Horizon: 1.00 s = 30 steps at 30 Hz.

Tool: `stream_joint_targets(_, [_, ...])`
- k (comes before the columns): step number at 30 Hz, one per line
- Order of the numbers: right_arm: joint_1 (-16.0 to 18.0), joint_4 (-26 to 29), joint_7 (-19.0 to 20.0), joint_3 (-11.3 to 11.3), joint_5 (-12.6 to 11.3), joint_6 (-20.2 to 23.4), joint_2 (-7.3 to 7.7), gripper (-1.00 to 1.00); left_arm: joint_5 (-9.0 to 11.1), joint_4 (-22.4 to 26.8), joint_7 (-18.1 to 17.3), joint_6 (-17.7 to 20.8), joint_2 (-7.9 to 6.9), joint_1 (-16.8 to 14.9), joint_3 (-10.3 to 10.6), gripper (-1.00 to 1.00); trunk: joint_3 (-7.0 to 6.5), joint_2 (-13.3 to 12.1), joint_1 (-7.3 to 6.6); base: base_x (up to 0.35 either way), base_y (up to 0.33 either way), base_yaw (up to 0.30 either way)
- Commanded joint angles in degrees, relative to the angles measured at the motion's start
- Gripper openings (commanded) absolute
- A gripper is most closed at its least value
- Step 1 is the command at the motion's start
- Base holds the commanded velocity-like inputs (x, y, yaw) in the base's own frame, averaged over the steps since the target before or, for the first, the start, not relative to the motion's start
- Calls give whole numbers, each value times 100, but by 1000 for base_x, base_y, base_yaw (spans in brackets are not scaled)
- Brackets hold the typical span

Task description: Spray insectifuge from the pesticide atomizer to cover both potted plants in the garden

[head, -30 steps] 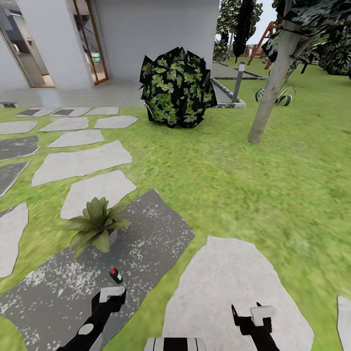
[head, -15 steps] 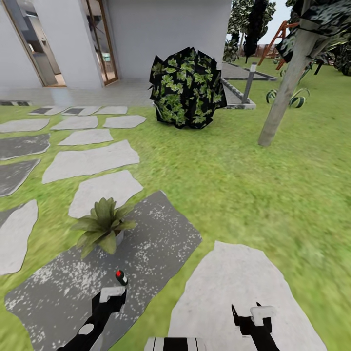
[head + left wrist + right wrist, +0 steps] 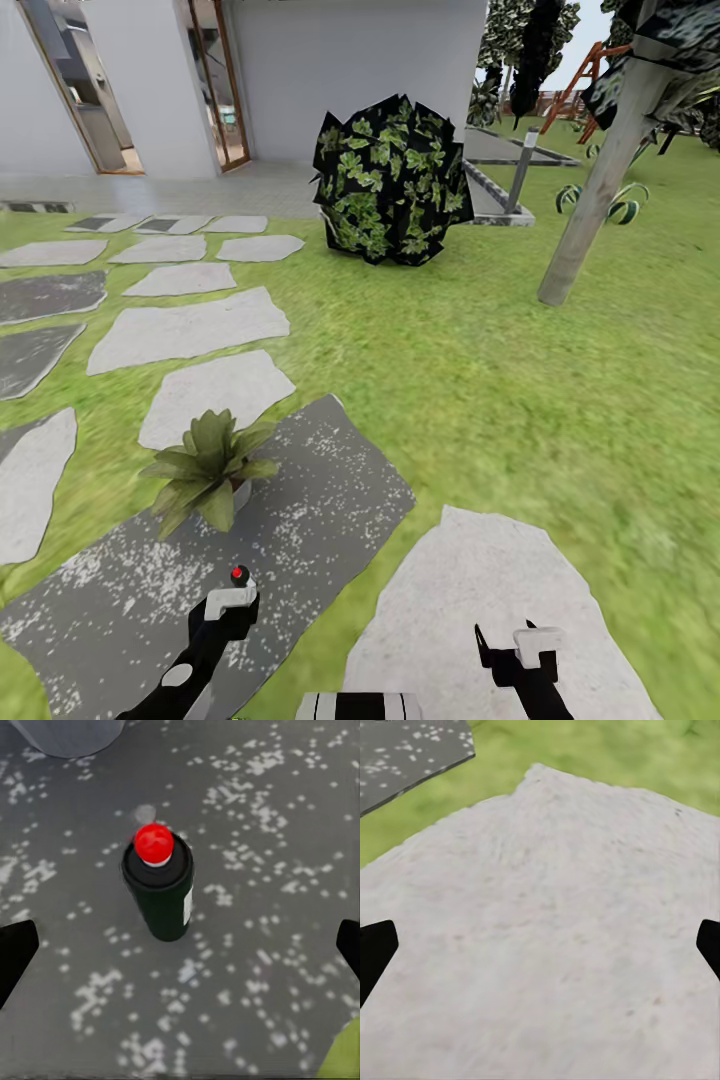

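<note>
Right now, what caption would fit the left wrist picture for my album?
The open left hand hovers over an upright atomizer with a red dot, standing on a dark speckled stone.

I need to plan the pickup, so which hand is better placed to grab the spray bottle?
Left. The left hand is open just short of the upright pesticide atomizer. The right hand hangs over a pale stepping stone.

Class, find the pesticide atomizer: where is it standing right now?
In the head view the pesticide atomizer stands upright on the dark speckled stone, low left, just beyond the left gripper and nearer than the potted plant.
</note>
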<state>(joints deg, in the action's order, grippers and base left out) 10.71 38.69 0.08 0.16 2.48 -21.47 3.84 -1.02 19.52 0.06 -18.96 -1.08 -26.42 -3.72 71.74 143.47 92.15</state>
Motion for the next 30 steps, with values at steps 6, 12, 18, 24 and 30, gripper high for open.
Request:
stream_joint_targets(6, [1,4,1,1,25,-15,2,100,-6,-6,8,-14,2,-4,-21,100,4,1,-1,3,0,242])
stream_joint_targets(12, [1,7,1,1,25,-15,2,100,-5,-2,8,-18,2,-4,-23,100,4,1,-1,102,-63,30])
stream_joint_targets(18, [1,7,1,1,25,-15,2,100,-11,-2,3,-20,10,-4,-16,100,4,1,-1,10,-6,4])
stream_joint_targets(24, [1,10,1,1,25,-15,2,100,-9,-8,3,-20,5,-4,-15,100,61,4,4,1,0,89])
stream_joint_targets(30, [1,14,1,-6,25,-15,2,100,-10,-8,3,-20,5,-7,-15,100,198,12,19,0,0,21])
